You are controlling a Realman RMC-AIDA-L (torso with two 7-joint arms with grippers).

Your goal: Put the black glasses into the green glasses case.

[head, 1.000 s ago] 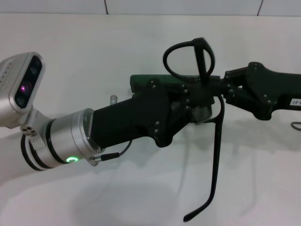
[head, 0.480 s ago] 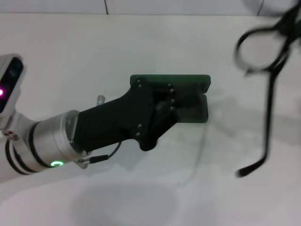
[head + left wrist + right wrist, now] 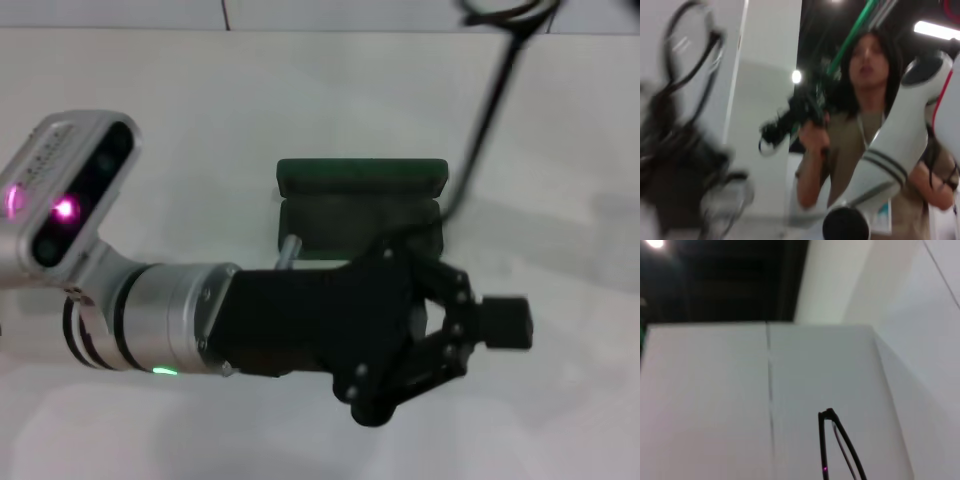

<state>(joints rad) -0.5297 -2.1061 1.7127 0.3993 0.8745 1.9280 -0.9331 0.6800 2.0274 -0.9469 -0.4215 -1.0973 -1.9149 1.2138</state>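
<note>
Head view: black glasses (image 3: 487,95) above left fingers (image 3: 508,322).

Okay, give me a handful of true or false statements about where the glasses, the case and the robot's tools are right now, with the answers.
1. The green glasses case lies open on the table. True.
2. The black glasses rest inside the case. False: they hang in the air beyond its far right corner, mostly out of the head view.
3. The left tool is shut on the case. False: it hovers shut on the near side of the case, holding nothing.
4. The right tool shows in the head view. False: it is out of view.
5. One temple arm hangs down toward the case. True.
</note>
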